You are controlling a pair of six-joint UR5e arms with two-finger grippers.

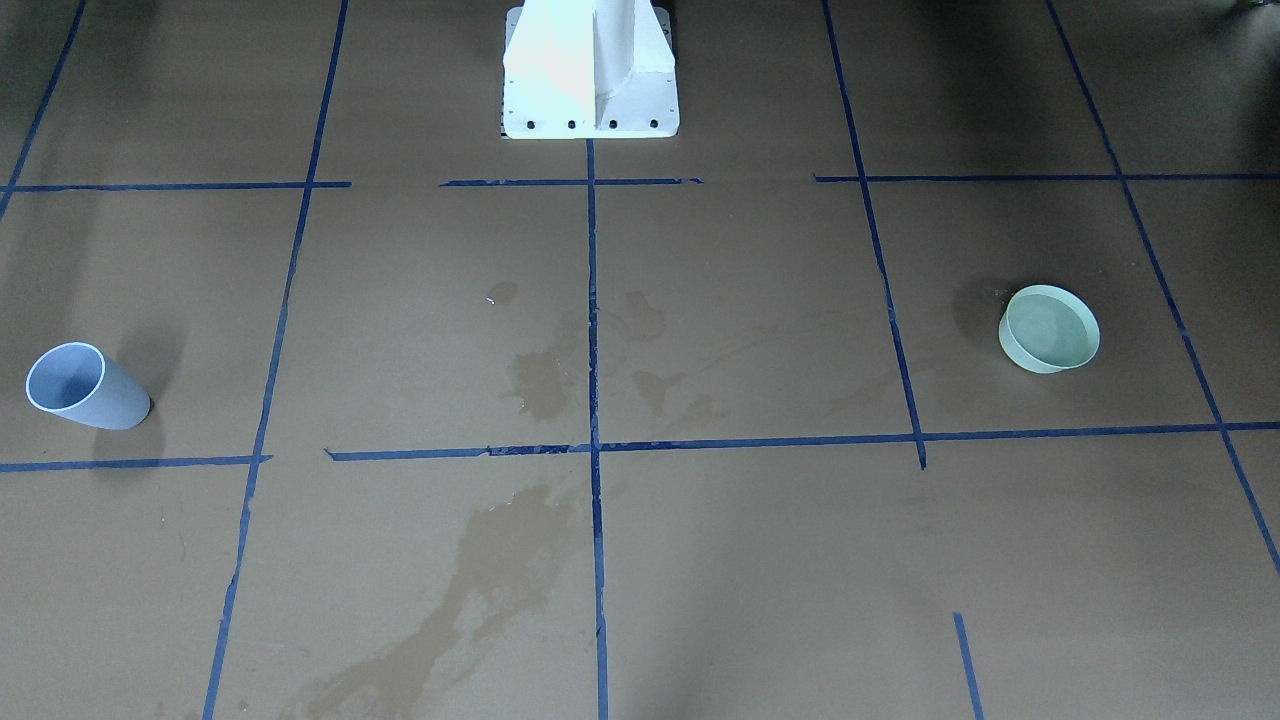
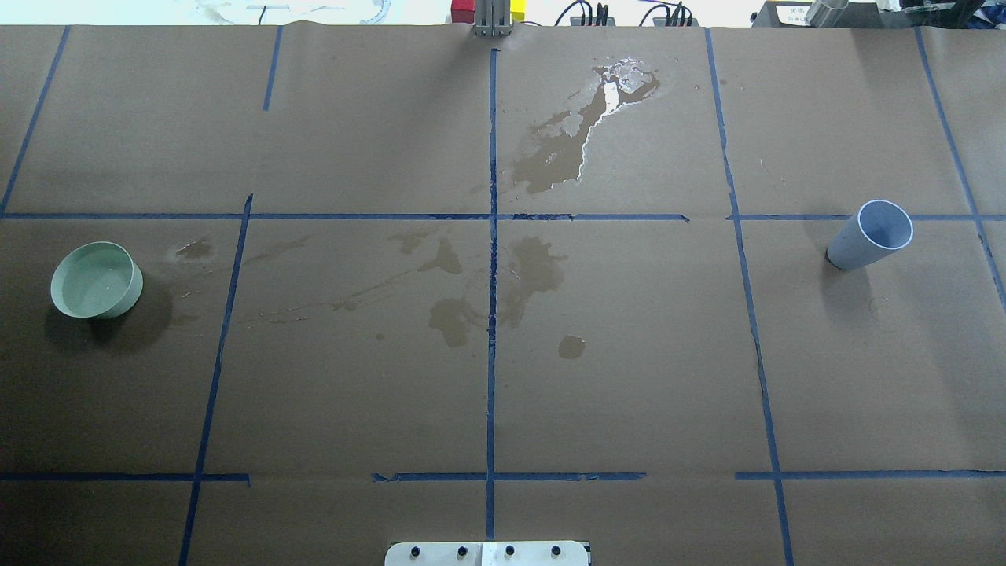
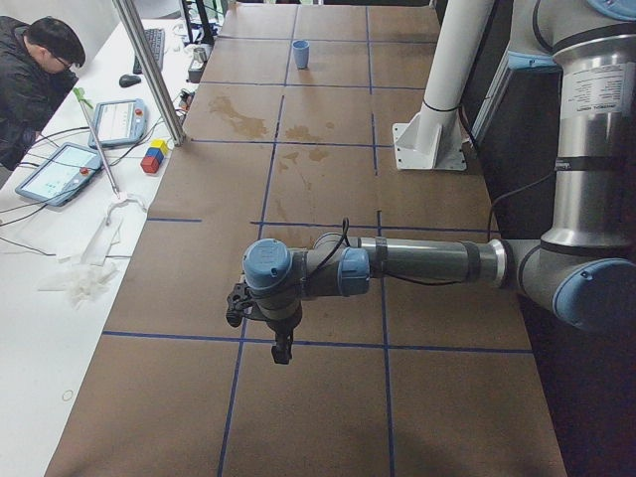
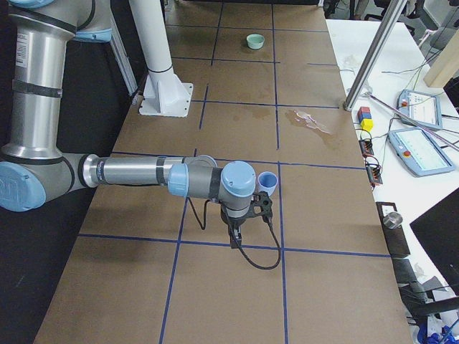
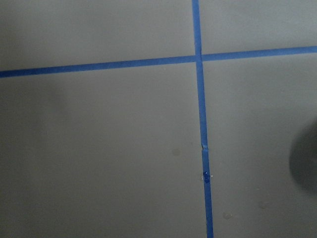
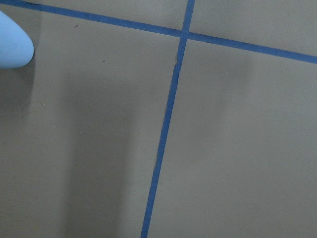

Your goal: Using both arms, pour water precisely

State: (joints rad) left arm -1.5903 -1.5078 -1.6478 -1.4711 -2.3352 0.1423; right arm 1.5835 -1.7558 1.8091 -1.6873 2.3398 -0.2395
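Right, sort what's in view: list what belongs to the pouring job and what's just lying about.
Job:
cup
bowl
left arm
right arm
water, which shows only as a spilled puddle; the contents of the cup and bowl are unclear

Lying about:
stains
tape
pedestal
tablets
blocks
person

The table cover (image 2: 354, 393) is brown paper, matt, faintly creased. The grid tape (image 2: 491, 393) is blue and smooth with a slight sheen. Water (image 2: 621, 79) near the table edge opposite the pedestal (image 1: 590, 70) is glossy with white glints. The stains (image 2: 534, 267) are dark and dull.

- Cup (image 2: 857, 248): pale blue plastic, smooth, matt.
- Bowl (image 2: 137, 284): pale green plastic, smooth.
- Pedestal: white painted metal.
- Left arm (image 3: 427, 260), right arm (image 4: 136, 172): grey metal, satin.
- Joint caps (image 3: 266, 263): pale blue plastic.
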